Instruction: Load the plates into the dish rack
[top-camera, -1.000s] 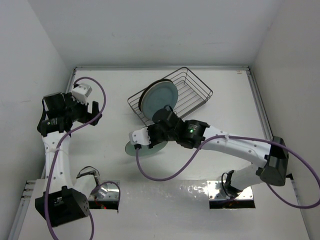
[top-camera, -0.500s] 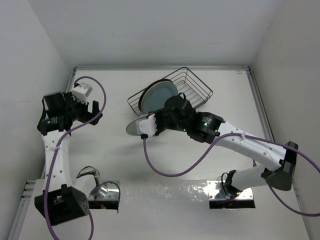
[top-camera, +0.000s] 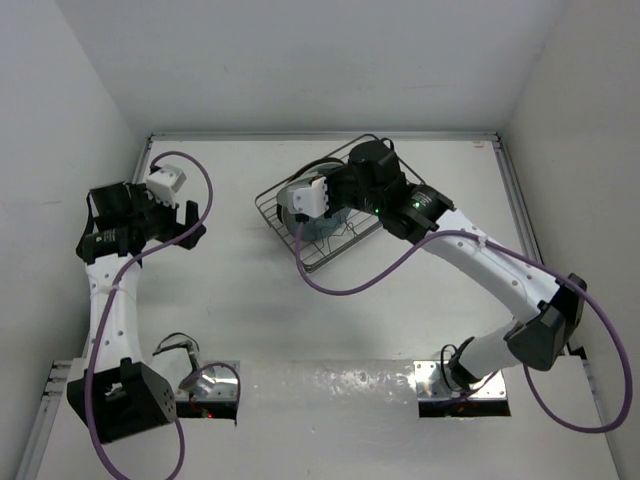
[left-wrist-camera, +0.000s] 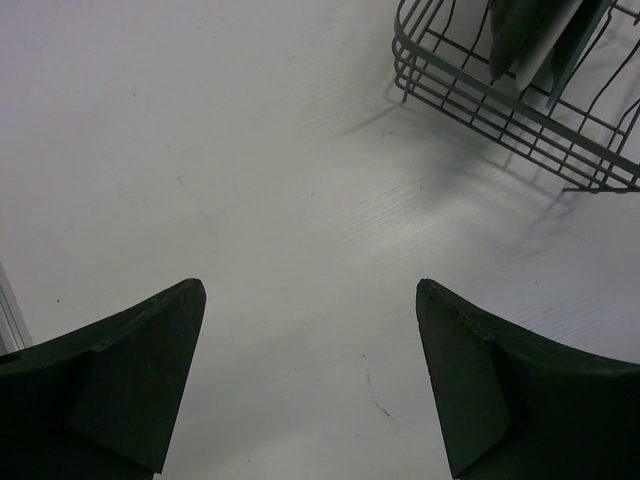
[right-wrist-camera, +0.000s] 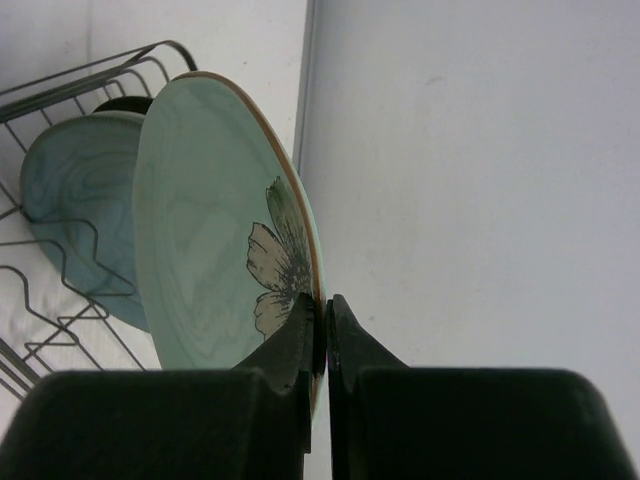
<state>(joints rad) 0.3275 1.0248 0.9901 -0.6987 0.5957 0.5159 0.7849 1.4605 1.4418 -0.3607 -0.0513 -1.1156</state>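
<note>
My right gripper (right-wrist-camera: 325, 305) is shut on the rim of the pale green plate with a brown flower (right-wrist-camera: 210, 230) and holds it upright on edge over the dish rack (right-wrist-camera: 60, 290). Just behind it a blue-green plate (right-wrist-camera: 70, 200) stands in the rack, with a dark rim (right-wrist-camera: 125, 103) showing behind that one. In the top view the right arm (top-camera: 375, 195) covers most of the wire rack (top-camera: 268, 205) at the back centre. My left gripper (top-camera: 190, 222) is open and empty at the left, its fingers (left-wrist-camera: 150, 350) above bare table. The rack (left-wrist-camera: 470, 95) shows there with plates (left-wrist-camera: 530, 35) standing in it.
White walls enclose the table on three sides; the back wall fills the right half of the right wrist view. The purple cable of the right arm (top-camera: 340, 285) loops over the table in front of the rack.
My right arm has lifted the green plate off the table in front of the rack, turned it upright and carried it back over the rack. The left arm has barely moved.
</note>
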